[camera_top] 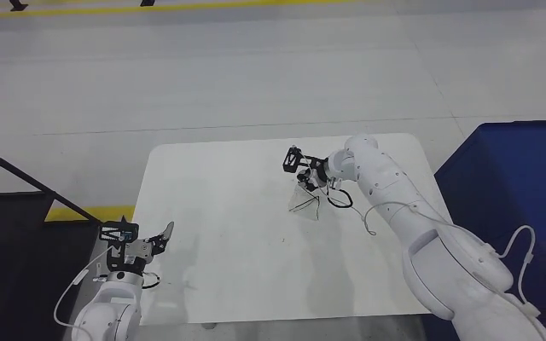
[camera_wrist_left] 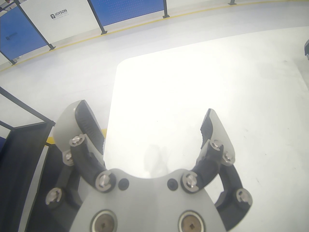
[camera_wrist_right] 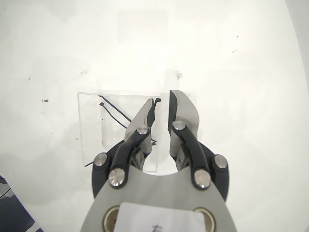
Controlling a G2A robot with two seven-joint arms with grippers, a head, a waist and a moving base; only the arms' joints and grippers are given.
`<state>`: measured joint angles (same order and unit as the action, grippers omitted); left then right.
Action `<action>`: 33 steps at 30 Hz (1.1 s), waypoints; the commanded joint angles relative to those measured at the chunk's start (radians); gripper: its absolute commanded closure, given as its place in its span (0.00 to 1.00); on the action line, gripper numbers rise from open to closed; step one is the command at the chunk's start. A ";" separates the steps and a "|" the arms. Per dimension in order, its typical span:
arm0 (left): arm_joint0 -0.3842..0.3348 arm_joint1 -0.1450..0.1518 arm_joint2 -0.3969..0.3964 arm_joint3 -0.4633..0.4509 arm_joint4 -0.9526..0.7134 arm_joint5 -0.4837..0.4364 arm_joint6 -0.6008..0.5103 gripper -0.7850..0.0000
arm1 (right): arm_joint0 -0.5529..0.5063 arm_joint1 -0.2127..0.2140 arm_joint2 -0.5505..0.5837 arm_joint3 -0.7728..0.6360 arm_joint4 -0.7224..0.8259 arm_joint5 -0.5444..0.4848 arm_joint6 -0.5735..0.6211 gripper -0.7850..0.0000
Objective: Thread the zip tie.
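The right end effector (camera_wrist_right: 162, 97) hung just above a clear tray (camera_wrist_right: 79, 121) on the white counter (camera_top: 230, 256), pointing down, its fingers parted by only a narrow gap and gripping nothing that could be seen. Black zip ties (camera_wrist_right: 113, 112) lay loose in the tray, two of them crossing each other near one side. The small square head of another tie (camera_wrist_right: 158, 100) sat right at the tip of one finger (camera_wrist_right: 147, 114), on the inner side, with the opposite finger clear of it. A thin tail (camera_wrist_right: 88, 164) stuck out past the tray's edge. From above, the tray sat toward the far right part of the counter, just on the near side of that arm's fingers. The left end effector (camera_wrist_left: 144, 107) was well apart from all this, at the counter's near left corner, spread wide and empty, with bare counter between its fingers.
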<state>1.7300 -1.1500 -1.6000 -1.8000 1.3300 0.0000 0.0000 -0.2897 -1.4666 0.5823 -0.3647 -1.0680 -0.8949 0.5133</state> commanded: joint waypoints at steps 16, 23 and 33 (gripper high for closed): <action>0.000 0.000 0.000 0.000 0.000 0.000 0.000 0.00 | 0.006 0.002 0.007 0.028 -0.019 -0.022 -0.054 1.00; 0.000 0.000 0.000 0.000 0.000 0.000 0.000 0.00 | 0.011 0.022 0.028 0.035 -0.004 -0.094 -0.092 1.00; 0.000 0.000 0.000 0.000 0.000 0.000 0.000 0.00 | -0.015 0.053 0.022 -0.025 0.113 -0.117 -0.005 1.00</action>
<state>1.7300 -1.1500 -1.6000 -1.8000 1.3300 0.0000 0.0000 -0.3046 -1.4169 0.6078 -0.3830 -0.9765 -1.0123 0.4841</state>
